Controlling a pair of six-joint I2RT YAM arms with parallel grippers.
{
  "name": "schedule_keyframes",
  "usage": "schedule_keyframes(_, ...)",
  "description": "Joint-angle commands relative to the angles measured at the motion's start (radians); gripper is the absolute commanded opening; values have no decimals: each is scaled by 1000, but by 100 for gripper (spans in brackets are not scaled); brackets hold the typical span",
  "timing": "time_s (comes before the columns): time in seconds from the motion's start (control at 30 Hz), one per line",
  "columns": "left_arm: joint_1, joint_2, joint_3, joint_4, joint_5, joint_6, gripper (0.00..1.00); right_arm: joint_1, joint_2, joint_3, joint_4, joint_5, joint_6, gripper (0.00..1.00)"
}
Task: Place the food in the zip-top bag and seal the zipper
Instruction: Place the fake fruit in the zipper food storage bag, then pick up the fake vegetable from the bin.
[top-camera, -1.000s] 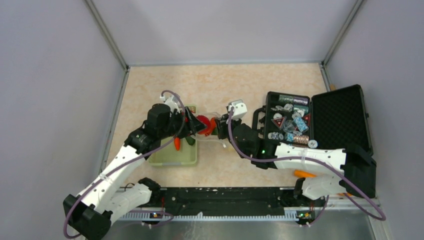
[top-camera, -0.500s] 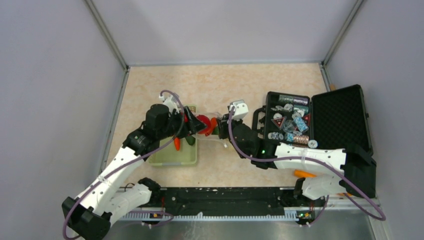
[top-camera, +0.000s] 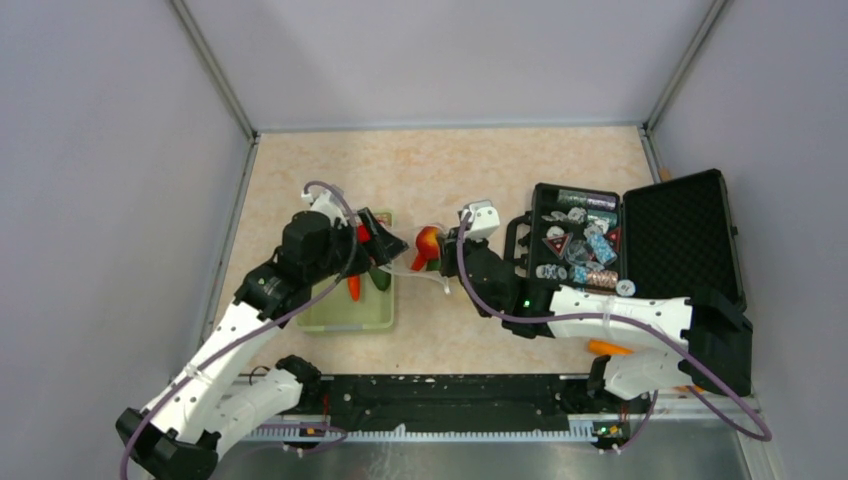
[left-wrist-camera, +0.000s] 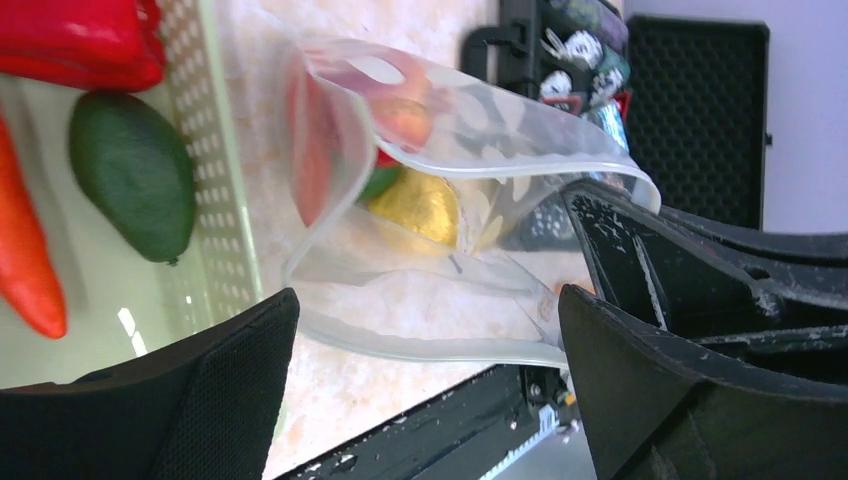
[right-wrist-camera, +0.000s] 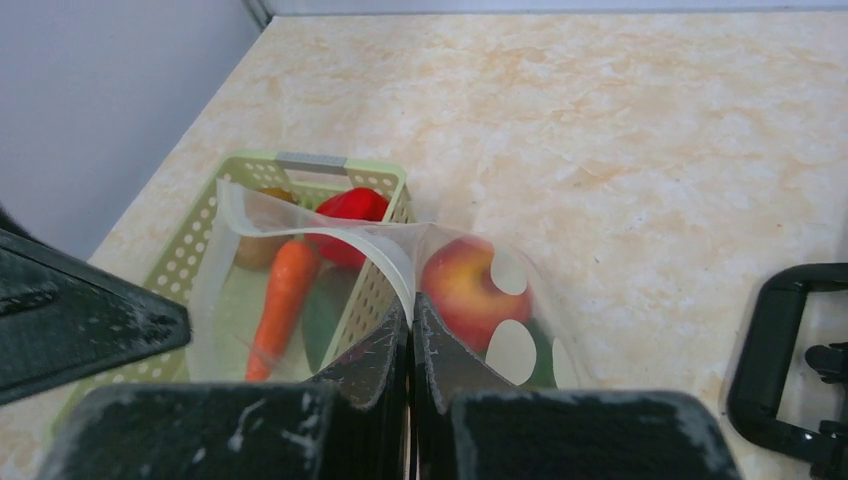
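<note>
**Three cameras, one bag**

Overhead camera looks down from the near edge, whole table (top-camera: 450, 170) in shot. Wrist cameras in tight: left rolled sideways, right level, both catching the zip-top bag (left-wrist-camera: 480, 120) and green basket (right-wrist-camera: 190, 255).

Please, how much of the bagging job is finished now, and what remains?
Done: a red toy apple and a yellow piece lie inside the clear dotted plastic bag. In hand: the right pincer is shut on the bag's mouth edge, holding it open; the left pincer is open and empty. Left: the orange carrot, dark green avocado and red pepper in the pale green basket, then sealing the zipper.
</note>
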Motion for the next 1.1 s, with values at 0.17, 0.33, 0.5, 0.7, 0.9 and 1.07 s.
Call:
schedule_keyframes(0.17,1,-132,182,-128,-390,-71,99,9,-32,-15,23,163,23,0)
schedule_keyframes(0.33,12,-199,153,-148,-464,-88,99,11,-69,-34,4,263,85,0)
schedule_keyframes(0.5,29,-106,157,-378,-662,-113,99,63,-117,-50,93,314,14,0)
schedule_keyframes(0.7,31,-136,-2,-290,-643,-78,99,63,-105,-11,-30,472,21,0)
schedule_keyframes(0.9,31,-99,-28,-347,-757,-152,99,54,-226,-62,115,505,-151,0)
schedule_keyframes(1.07,31,16,34,-466,-903,-237,99,59,-264,-95,141,477,-157,0)
